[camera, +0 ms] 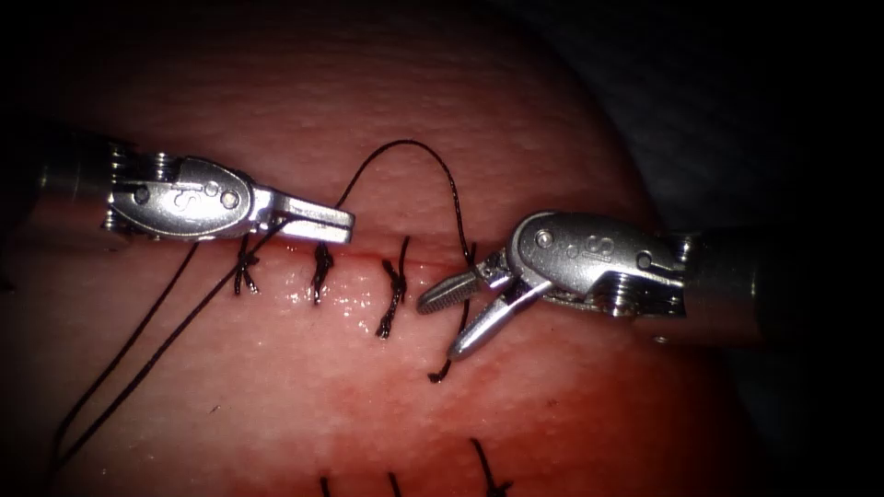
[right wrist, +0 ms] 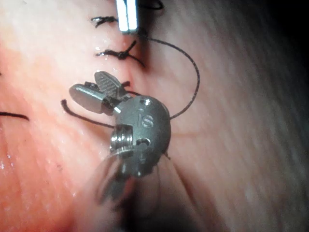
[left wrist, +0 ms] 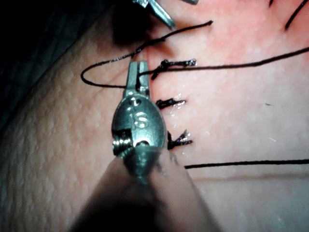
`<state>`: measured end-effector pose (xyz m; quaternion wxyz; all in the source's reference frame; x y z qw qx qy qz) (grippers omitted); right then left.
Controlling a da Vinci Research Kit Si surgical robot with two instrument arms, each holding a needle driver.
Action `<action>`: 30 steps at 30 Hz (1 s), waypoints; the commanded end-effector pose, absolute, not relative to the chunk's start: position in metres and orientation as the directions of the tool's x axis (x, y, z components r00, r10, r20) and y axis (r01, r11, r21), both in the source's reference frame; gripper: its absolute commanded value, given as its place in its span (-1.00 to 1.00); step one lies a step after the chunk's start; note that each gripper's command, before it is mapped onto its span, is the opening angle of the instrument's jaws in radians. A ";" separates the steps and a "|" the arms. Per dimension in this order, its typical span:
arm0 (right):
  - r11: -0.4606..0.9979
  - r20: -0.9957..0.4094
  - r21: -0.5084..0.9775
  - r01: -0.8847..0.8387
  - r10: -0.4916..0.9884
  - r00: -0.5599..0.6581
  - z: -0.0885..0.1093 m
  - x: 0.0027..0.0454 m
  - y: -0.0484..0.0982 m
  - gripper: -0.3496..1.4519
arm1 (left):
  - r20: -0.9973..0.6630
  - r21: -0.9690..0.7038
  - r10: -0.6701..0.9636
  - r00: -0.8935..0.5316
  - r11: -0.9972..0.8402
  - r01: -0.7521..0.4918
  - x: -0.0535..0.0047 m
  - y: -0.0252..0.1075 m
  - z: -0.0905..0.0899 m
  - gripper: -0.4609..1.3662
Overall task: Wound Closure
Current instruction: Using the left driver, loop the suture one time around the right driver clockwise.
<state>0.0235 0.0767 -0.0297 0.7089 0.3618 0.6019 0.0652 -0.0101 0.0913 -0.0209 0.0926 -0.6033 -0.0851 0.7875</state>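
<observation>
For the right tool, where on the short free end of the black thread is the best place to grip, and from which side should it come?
Judging by its pose, grip the short free end of black thread near its tip, which lies loose on the pink tissue below the cut, just under the open right tool. Coming from the right seems best: the tied knots crowd the left. The left tool holds the looping strand.

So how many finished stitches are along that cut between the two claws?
3 tied: one under the left claw, one below its tip, one mid-cut. A fourth strand crosses by the open right claw; the left claw may hide more.
</observation>
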 end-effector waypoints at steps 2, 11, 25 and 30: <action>0.731 -0.806 0.592 0.340 0.528 0.268 -0.030 0.0235 0.077 -0.02 | -0.935 -0.245 0.248 -0.253 -0.969 -0.044 -0.0102 0.091 -0.021 -0.88; 0.734 -0.802 0.597 0.323 0.532 0.272 -0.030 0.0235 0.077 -0.05 | -0.937 -0.244 0.254 -0.241 -0.967 -0.071 -0.0113 0.092 -0.021 -0.88; 0.749 -0.783 0.616 0.244 0.548 0.294 -0.028 0.0220 0.079 -1.00 | -0.948 -0.229 0.253 -0.195 -0.964 -0.137 -0.0133 0.092 -0.021 -0.88; 0.770 -0.804 0.587 0.248 0.520 0.288 -0.028 0.0219 0.079 -1.00 | -0.953 -0.237 0.263 -0.153 -0.957 -0.169 -0.0131 0.093 -0.022 -0.88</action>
